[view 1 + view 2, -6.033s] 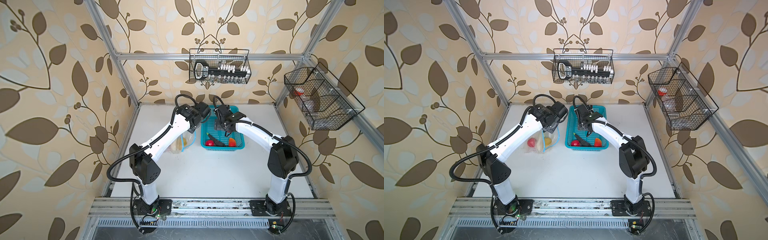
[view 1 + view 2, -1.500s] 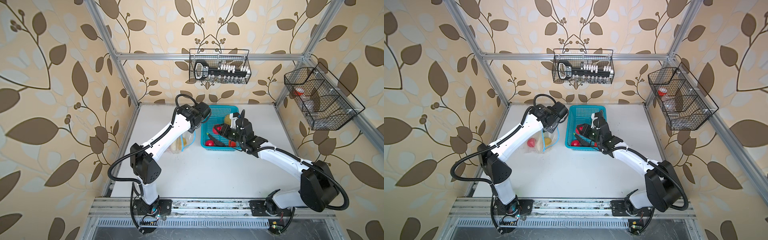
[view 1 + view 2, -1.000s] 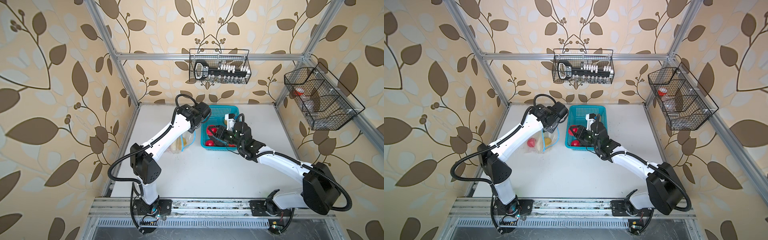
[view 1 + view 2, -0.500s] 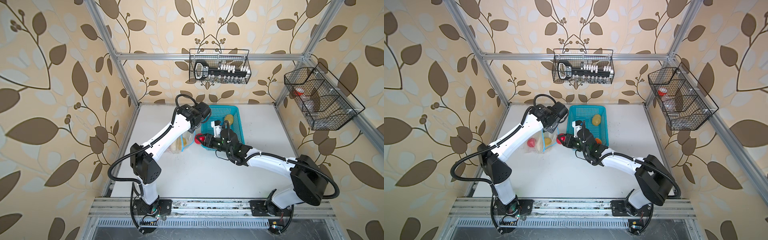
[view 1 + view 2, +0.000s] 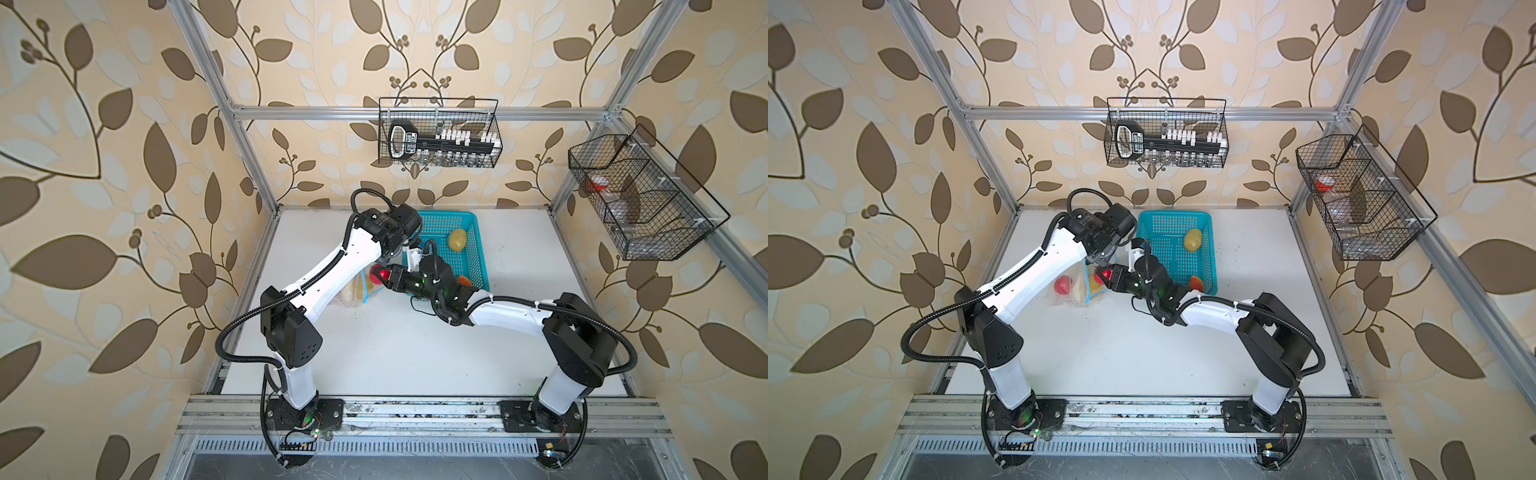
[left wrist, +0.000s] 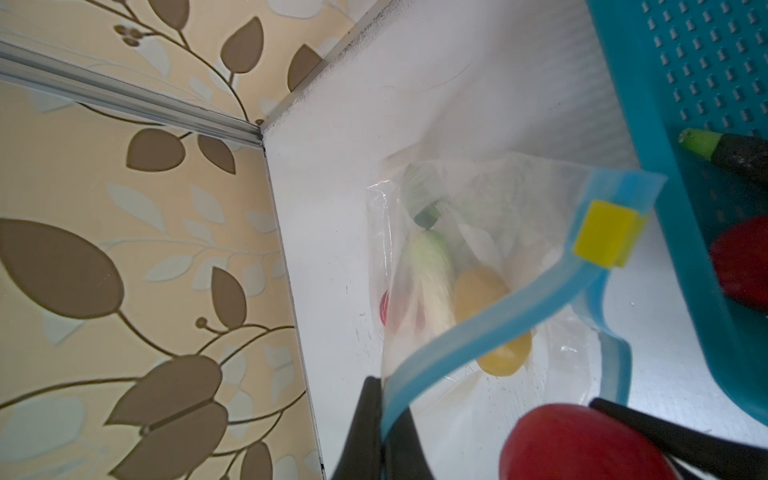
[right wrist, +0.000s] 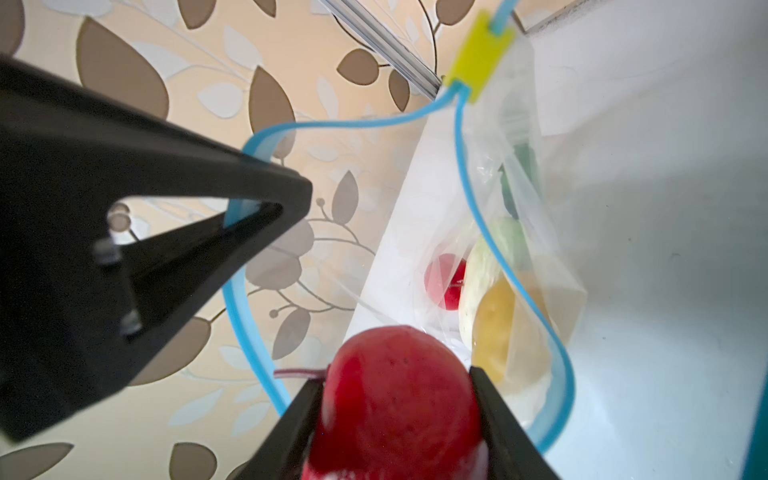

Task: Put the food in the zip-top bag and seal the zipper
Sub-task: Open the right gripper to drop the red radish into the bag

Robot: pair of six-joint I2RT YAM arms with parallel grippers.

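The clear zip-top bag (image 5: 1073, 286) lies left of the basket with its mouth held open. My left gripper (image 6: 384, 399) is shut on the light-blue zipper (image 6: 490, 316), whose yellow slider (image 7: 482, 62) sits at the far end. My right gripper (image 7: 397, 395) is shut on a red tomato (image 5: 383, 274) and hovers right at the bag's mouth. Inside the bag lie a second tomato (image 5: 1062, 285), a white cucumber (image 7: 486, 266), a potato (image 7: 494, 324) and a green leafy piece (image 6: 419, 183).
The turquoise basket (image 5: 478, 249) stands just right of the bag and holds a potato (image 5: 457, 240), an orange-red pepper (image 5: 1197, 283) and a dark eggplant (image 6: 735, 156). The left wall's foot runs to the left of the bag. White tabletop stretches toward the front.
My right gripper has carried the red tomato out of the basket and leftward to the bag's mouth. The left arm has held still on the zipper.
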